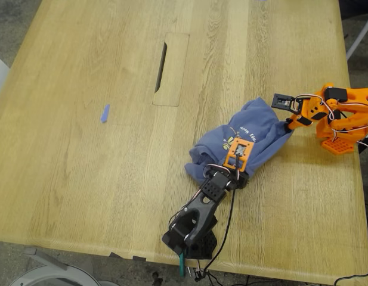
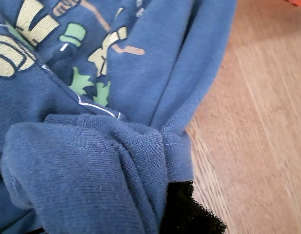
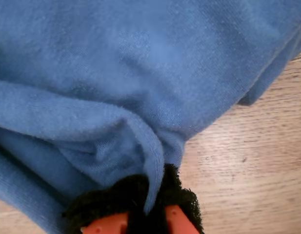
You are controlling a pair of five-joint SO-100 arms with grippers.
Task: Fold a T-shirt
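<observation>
While the exterior view shows the T-shirt (image 1: 246, 143) bunched in a heap toward the table's (image 1: 82, 179) near right part, two arms have hold of it: my first gripper (image 1: 238, 150) on the print side, my second gripper (image 1: 289, 124) at the heap's far right edge. Well apart to the left lies a blue tape scrap (image 1: 104, 113). First wrist view: jaws closed, a hemmed fold pinched against the black pad (image 2: 189, 214). Second wrist view: jaws closed on a plain blue fold (image 3: 150, 161). I judge the cotton light, limp and non-slip; seams and hems offer the surest hold.
</observation>
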